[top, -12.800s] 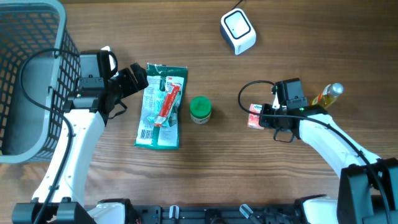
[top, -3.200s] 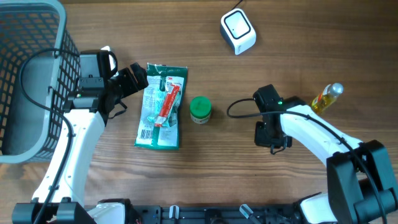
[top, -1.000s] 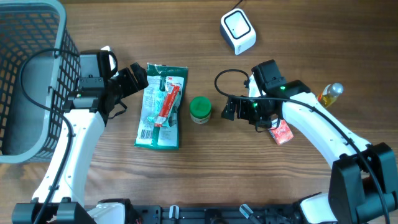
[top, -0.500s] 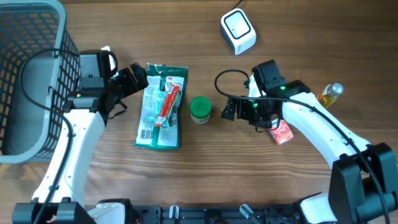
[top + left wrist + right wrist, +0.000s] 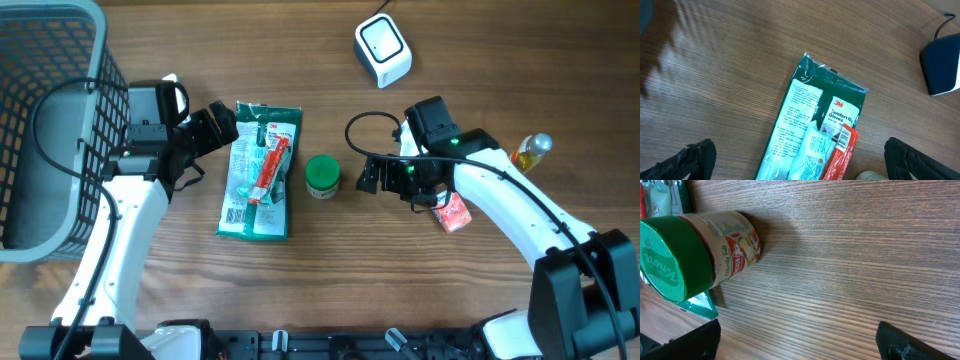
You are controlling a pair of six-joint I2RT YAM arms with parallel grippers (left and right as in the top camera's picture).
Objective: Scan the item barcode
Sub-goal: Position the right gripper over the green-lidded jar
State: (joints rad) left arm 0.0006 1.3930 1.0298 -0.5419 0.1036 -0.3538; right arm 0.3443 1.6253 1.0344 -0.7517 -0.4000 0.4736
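A white barcode scanner [image 5: 383, 50] stands at the back of the table; its edge [image 5: 942, 67] shows in the left wrist view. A green-lidded jar [image 5: 322, 176] stands mid-table, with my right gripper [image 5: 368, 177] open just to its right and apart from it. In the right wrist view the jar [image 5: 695, 250] stands upright ahead of the open right gripper [image 5: 800, 347]. A small red box [image 5: 455, 213] lies beside the right arm. My left gripper [image 5: 222, 125] is open at the top left corner of a green glove packet [image 5: 258, 170], holding nothing.
A grey mesh basket [image 5: 40, 60] fills the left edge of the table. A yellow bottle [image 5: 528, 153] stands at the right, behind the right arm. In the left wrist view the glove packet [image 5: 825, 130] lies between the spread fingers [image 5: 695, 160].
Nothing has moved over the last second. Compared with the oldest frames, the right arm has swung left toward the jar, and the red box now lies nearer the front, free of the gripper.
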